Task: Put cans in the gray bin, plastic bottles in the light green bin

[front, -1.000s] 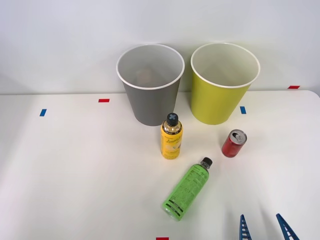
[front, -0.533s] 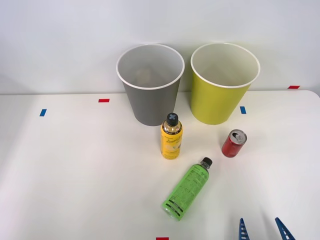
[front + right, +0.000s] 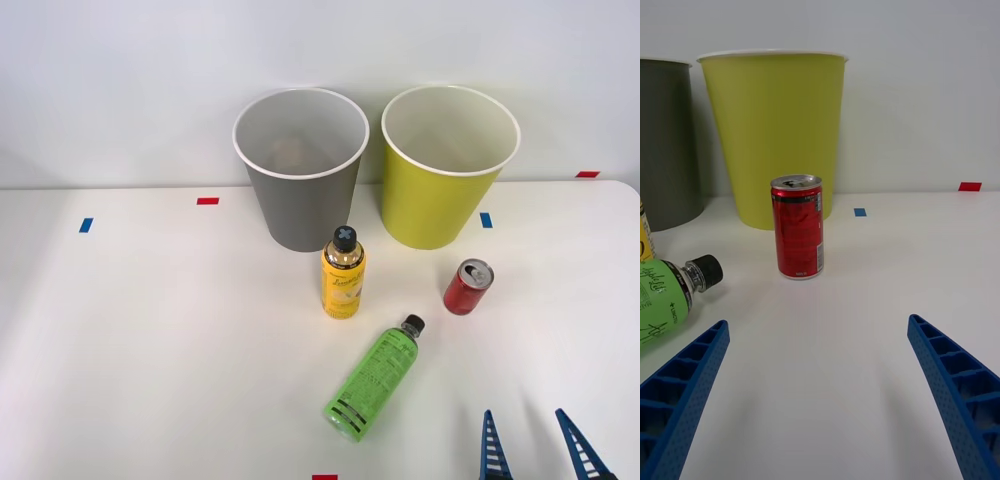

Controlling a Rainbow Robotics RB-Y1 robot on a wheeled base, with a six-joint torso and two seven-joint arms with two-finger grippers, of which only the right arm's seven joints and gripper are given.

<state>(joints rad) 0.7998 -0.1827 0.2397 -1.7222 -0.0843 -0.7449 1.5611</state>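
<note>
white table [image 3: 150, 350], plain pale wall [image 3: 120, 80]

Right pincer [image 3: 537, 448]: two blue ribbed tapered fingers [image 3: 953, 390].

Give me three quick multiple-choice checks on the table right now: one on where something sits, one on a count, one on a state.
1. Where does the red can stand?
A. Inside the gray bin
B. On the table in front of the light green bin
C. Lying on the green bottle

2. How many black-capped plastic bottles are on the table?
A. One
B. Two
C. Three

3. How is the green bottle posed?
A. Upright
B. Lying on its side
C. Held in the gripper

Answers:
1. B: the can is upright on the white table, just before the light green bin and apart from the gray bin.
2. B: the yellow bottle and the green bottle are the two there.
3. B: it lies flat with its cap toward the bins, while the right gripper is open with nothing between its fingers.
</note>
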